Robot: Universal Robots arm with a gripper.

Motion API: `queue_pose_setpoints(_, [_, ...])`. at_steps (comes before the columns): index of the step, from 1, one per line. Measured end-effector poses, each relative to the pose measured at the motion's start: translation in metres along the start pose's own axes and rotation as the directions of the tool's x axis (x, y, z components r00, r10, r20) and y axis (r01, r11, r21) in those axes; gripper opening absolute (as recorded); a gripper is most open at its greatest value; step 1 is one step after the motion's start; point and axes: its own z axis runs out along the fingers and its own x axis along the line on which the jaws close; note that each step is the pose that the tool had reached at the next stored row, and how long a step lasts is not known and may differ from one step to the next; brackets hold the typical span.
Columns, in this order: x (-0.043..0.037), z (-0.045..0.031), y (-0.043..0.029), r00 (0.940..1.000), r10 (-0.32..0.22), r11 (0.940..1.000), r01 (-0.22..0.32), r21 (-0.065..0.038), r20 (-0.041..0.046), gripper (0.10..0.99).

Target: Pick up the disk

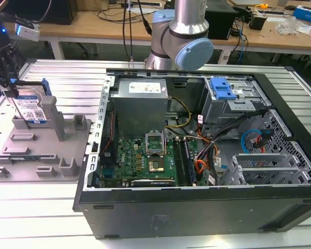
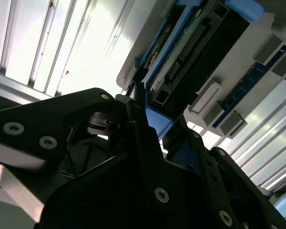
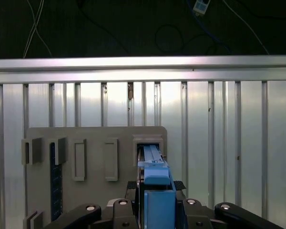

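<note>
At the exterior view's left of the bench (image 1: 62, 78), the disk (image 1: 32, 109) stands on edge in a slot of the grey fixture plate (image 1: 72, 150), with the pincer (image 3: 156, 188) closed on its blue side rail (image 3: 155, 174) (top edge only). Risk: this shallow hold may slip, or a tilted pull may jam the disk against the upright post (image 1: 55, 116).

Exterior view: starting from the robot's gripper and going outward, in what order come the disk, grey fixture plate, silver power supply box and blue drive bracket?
1. Disk: upright, right at the gripper, on the exterior view's left.
2. Grey fixture plate: directly beneath the disk.
3. Silver power supply box: near the middle.
4. Blue drive bracket: toward the exterior view's right.
</note>
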Motion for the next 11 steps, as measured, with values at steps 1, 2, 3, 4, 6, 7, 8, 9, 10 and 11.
queue_pose_setpoints(1, [0.0000,0.0000,0.0000,1.0000,0.000,1.0000,0.000,0.000,0.0000,0.380])
queue_pose_setpoints(2, [0.0000,0.0000,0.0000,1.0000,0.000,1.0000,0.000,0.000,0.0000,0.380])
queue_pose_setpoints(3, [0.0000,0.0001,0.0000,1.0000,0.000,1.0000,0.000,0.000,0.0000,0.380])
queue_pose_setpoints(4, [0.0000,0.0001,0.0000,1.0000,0.000,1.0000,0.000,0.000,0.0000,0.380])
queue_pose_setpoints(6, [0.0000,0.0001,0.0000,1.0000,0.000,1.0000,0.000,0.000,0.0000,0.380])
queue_pose_setpoints(7, [0.0001,-0.0001,0.0000,1.0000,0.000,1.0000,0.000,0.000,0.0001,0.380])
queue_pose_setpoints(8, [0.0001,-0.0011,0.0000,1.0000,0.000,1.0000,0.000,0.000,0.0000,0.380])
queue_pose_setpoints(9, [0.0002,-0.0029,0.0001,1.0000,0.000,1.0000,0.000,0.000,0.0000,0.380])
queue_pose_setpoints(10, [0.0003,-0.0067,0.0001,1.0000,0.000,1.0000,0.000,-0.001,0.0000,0.380])
queue_pose_setpoints(11, [0.0004,-0.0100,0.0001,1.0000,0.000,1.0000,0.000,-0.001,0.0000,0.380])
